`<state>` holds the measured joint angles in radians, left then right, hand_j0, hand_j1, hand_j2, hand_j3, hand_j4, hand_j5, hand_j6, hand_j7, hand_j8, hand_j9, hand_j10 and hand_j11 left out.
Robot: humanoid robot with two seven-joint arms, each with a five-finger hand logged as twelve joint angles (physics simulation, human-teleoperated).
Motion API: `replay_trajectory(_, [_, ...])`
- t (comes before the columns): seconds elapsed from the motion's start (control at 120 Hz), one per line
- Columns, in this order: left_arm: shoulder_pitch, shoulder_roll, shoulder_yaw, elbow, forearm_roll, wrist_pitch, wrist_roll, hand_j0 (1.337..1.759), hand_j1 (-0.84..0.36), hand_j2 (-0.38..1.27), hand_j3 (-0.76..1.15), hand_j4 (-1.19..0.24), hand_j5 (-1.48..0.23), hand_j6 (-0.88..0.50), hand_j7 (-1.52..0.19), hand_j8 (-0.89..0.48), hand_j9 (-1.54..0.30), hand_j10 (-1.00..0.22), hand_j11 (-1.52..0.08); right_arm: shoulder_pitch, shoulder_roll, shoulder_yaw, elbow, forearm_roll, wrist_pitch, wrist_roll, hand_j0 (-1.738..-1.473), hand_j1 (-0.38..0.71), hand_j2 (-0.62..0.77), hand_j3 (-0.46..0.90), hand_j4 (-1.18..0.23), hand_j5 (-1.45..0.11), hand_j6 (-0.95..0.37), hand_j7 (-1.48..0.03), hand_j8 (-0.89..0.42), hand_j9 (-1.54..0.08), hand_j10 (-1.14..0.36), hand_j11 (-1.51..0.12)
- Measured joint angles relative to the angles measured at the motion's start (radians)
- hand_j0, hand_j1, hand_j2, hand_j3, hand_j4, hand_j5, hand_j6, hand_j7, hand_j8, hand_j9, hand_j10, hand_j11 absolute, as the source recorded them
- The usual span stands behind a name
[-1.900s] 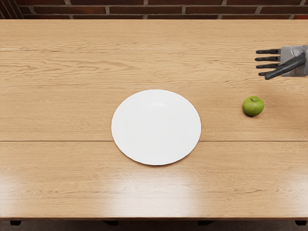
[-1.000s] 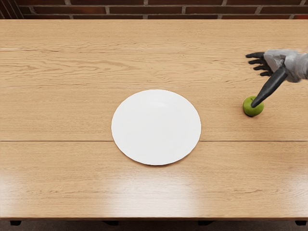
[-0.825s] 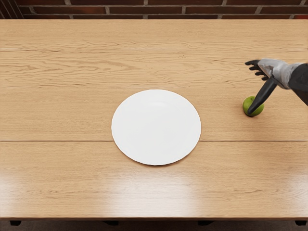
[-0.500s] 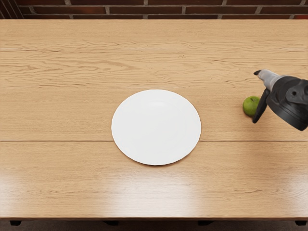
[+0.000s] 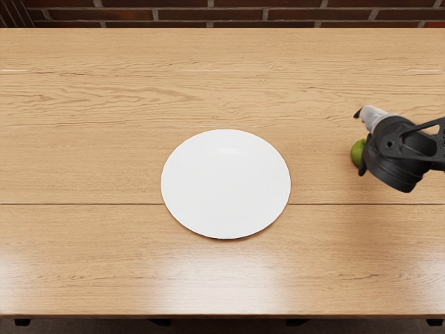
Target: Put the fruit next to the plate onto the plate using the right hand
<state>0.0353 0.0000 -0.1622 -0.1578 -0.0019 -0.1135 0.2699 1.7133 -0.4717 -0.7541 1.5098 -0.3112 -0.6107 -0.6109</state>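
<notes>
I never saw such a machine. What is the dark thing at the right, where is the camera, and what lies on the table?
It is a simulated humanoid robot. Its head camera looks down on a wooden table. The dark shape is its right arm, and the right hand covers most of a green apple; whether it grips the apple cannot be seen. A white plate lies in the middle, apart from the apple. The left arm is not in view.

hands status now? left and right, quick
Left hand: not in view.
Right hand: at the apple, mostly hidden behind its own arm; open or shut cannot be told.
</notes>
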Motion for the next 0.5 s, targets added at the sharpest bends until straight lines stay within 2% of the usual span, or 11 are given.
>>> replay_trajectory(0.25, [0.0,0.0,0.0,0.0,0.0,0.0,0.0,1.658,0.34,0.0,0.0,-0.01,-0.01,-0.01,-0.01,-0.01,-0.01,-0.01,-0.01,-0.026,0.003,0.001,-0.003,-0.001,0.0,0.0,-1.658,-0.05,-0.05,0.0,-0.25,-0.32,-0.25,-0.32,-0.25,-0.32,-0.25,-0.32])
replay_trajectory(0.5, [0.0,0.0,0.0,0.0,0.0,0.0,0.0,1.658,0.34,0.0,0.0,-0.01,-0.01,-0.01,-0.01,-0.01,-0.01,-0.01,-0.01,-0.032,0.004,-0.004,-0.005,-0.003,0.0,0.0,-1.658,-0.02,-0.05,0.0,-0.28,-0.36,-0.28,-0.36,-0.28,-0.36,-0.28,-0.36])
